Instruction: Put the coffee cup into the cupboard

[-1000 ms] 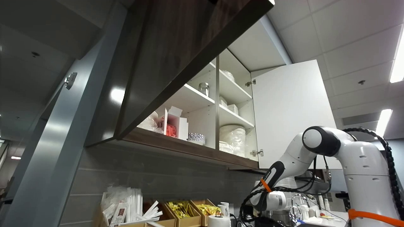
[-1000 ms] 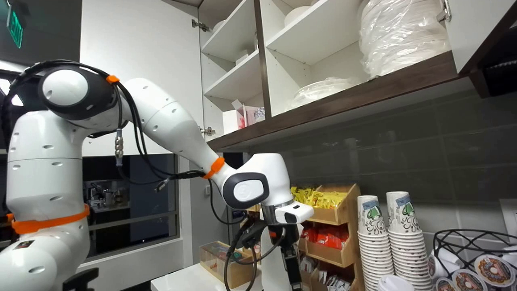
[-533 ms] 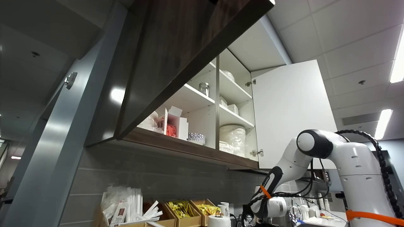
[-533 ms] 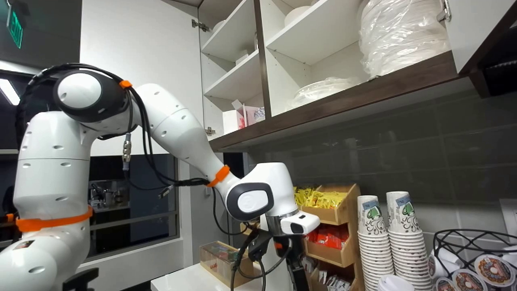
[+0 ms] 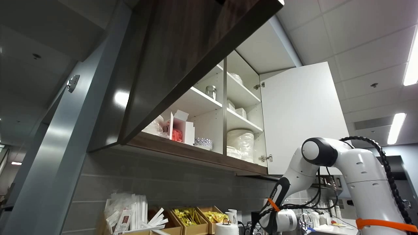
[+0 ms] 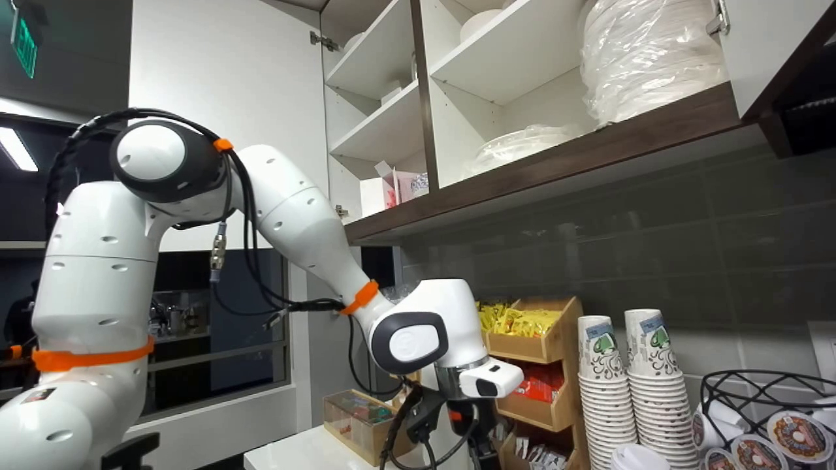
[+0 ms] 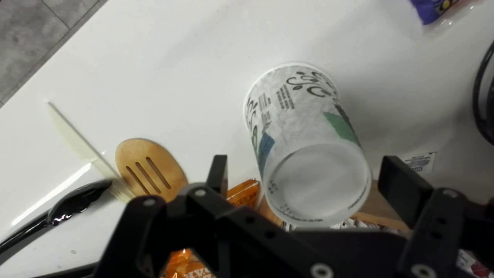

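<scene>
Wrist view: the gripper (image 7: 305, 170) has its jaws apart, the inverted coffee cup (image 7: 308, 143) seemingly between them. In both exterior views the arm (image 6: 313, 225) slopes down from a high elbow (image 6: 153, 153), wrist (image 6: 450, 316) below the cupboard (image 6: 457, 198).

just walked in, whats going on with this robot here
A robot arm has its open gripper at a coffee cup that stands upside down on the white counter. In the wrist view, its fingers show on either side of the cup with gaps, so nothing is gripped. The cupboard it is meant for stands open, the cup not yet inside.
</scene>
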{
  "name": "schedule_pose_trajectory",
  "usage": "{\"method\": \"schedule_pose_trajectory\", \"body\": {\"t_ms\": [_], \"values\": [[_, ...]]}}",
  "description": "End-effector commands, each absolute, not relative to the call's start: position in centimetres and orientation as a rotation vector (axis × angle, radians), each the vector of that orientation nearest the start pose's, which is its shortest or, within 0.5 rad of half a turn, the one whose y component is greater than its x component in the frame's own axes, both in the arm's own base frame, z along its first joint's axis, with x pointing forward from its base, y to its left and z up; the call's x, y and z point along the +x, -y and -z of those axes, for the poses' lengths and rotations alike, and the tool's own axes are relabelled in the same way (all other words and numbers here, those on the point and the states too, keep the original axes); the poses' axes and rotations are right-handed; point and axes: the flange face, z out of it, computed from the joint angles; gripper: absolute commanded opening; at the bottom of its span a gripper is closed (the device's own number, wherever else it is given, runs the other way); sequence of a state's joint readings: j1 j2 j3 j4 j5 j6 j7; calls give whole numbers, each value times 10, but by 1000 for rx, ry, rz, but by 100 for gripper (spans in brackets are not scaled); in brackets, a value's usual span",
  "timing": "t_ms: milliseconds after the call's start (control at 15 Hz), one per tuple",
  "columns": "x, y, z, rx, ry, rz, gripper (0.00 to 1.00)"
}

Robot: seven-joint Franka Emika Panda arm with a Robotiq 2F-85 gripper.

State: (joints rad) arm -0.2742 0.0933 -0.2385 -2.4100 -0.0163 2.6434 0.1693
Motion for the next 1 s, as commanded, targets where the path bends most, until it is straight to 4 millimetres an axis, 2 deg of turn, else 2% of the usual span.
{"method": "schedule_pose_trajectory", "body": {"t_ms": [0, 533, 933], "values": [[448, 257, -281, -3011, -1062, 231, 100], [458, 261, -279, -2981, -1092, 215, 100], [442, 260, -287, -3000, -986, 249, 100]]}}
